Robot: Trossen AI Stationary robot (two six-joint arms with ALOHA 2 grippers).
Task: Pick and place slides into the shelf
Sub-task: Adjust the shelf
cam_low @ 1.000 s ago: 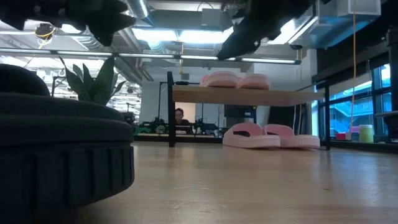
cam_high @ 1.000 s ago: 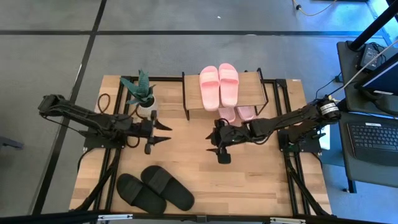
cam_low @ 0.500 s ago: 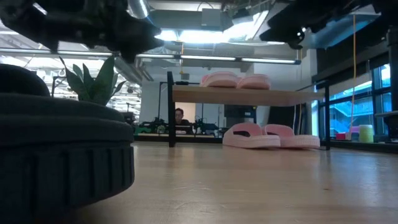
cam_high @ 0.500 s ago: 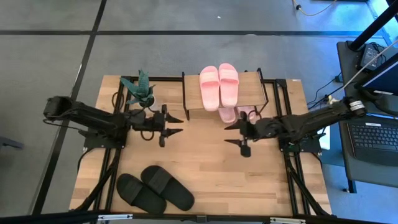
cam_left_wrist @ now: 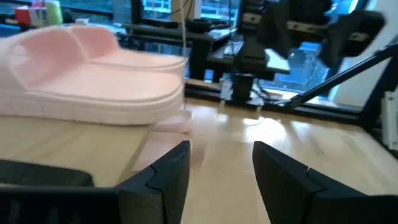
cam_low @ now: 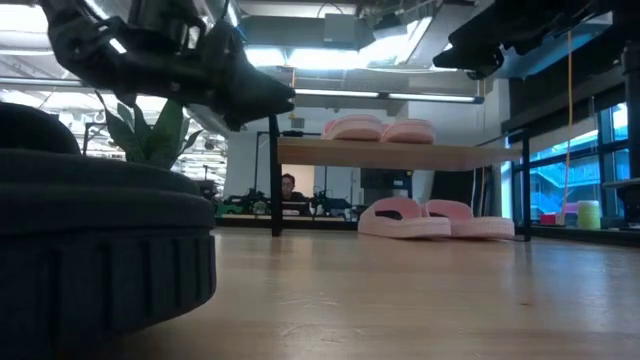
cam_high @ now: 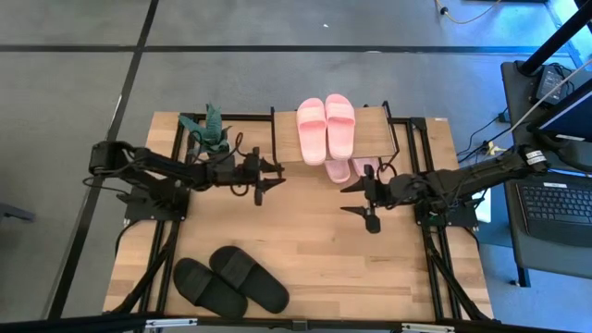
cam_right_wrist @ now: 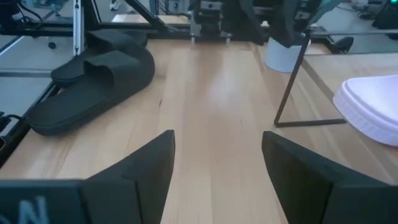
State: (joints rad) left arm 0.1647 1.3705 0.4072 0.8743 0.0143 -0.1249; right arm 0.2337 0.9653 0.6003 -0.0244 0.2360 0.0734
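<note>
Slides: one pink pair (cam_high: 326,128) on the shelf (cam_high: 379,125) top board; second pink pair (cam_high: 351,169) underneath | black pair (cam_high: 231,280) at the table's near-left corner | left gripper (cam_high: 269,173) fingers spread, empty, beside the shelf's left post | right gripper (cam_high: 356,198) fingers wide, empty, just in front of the lower pair

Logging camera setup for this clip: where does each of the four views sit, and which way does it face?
High: overhead, straight down on both arms, the shelf and the black slides.
Low: at tabletop height, level toward the shelf; arms overhead.
Left wrist: past its open fingers toward the top pink slides.
Right wrist: past its open fingers toward the black slides.
Shared: high and low both show both pink pairs.
</note>
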